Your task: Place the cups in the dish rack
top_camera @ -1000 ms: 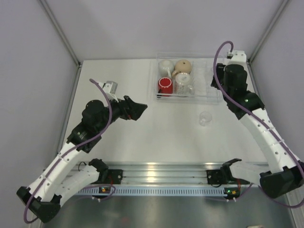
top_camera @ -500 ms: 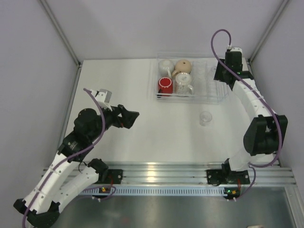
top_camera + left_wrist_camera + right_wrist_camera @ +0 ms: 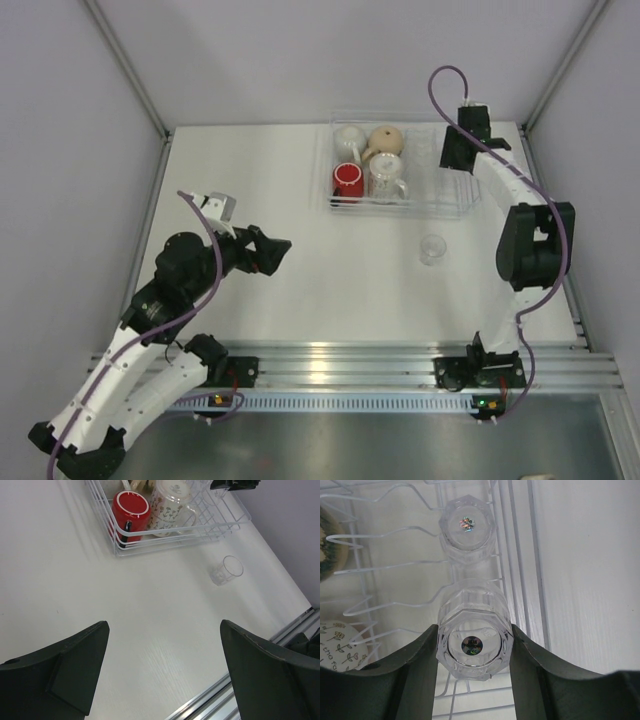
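Right gripper (image 3: 474, 649) clamps an inverted clear glass (image 3: 474, 632), axis vertical, over the dish rack's (image 3: 515, 540) 3 o'clock end; left gripper (image 3: 164, 630) gapes.

Left arm (image 3: 140, 335), right arm (image 3: 520, 190): white link shells, black joint housings. Purple cable (image 3: 207, 222) looped along each. Left gripper (image 3: 280, 255), right gripper (image 3: 455, 155): matte black, broad tapered fingers (image 3: 60, 665). Silver-grey camera block (image 3: 221, 205) on left wrist. Black bases (image 3: 465, 372), green indicator light.
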You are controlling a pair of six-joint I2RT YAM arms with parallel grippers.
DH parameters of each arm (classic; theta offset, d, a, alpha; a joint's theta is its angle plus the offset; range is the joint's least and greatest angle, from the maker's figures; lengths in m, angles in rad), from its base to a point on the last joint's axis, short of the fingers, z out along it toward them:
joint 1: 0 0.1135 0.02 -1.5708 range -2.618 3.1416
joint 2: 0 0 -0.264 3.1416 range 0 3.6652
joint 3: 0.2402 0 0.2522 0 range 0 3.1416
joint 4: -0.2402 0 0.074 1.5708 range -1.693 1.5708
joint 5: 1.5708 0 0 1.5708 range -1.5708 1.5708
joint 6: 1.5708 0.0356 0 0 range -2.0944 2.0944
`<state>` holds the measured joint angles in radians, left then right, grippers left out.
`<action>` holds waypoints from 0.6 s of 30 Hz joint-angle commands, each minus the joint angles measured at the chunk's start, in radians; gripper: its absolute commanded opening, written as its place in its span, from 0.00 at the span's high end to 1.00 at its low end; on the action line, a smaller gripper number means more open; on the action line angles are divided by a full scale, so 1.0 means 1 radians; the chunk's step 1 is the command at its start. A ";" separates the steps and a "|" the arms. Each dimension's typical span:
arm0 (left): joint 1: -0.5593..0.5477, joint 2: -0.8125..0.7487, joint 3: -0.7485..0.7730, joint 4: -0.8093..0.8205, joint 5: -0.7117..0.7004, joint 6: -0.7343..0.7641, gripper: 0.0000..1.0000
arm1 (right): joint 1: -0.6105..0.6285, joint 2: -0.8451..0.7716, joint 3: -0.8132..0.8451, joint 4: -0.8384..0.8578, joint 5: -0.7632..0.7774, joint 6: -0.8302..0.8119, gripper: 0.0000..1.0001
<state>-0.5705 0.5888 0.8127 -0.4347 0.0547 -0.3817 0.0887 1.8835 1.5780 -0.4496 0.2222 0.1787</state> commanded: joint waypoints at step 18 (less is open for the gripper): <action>-0.002 -0.029 0.060 -0.006 0.008 0.009 0.02 | -0.017 0.081 0.016 0.114 0.026 0.038 0.68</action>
<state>-0.5705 0.5713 0.8230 -0.4370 0.0551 -0.3820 0.0875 1.9343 1.5650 -0.3767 0.2592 0.1905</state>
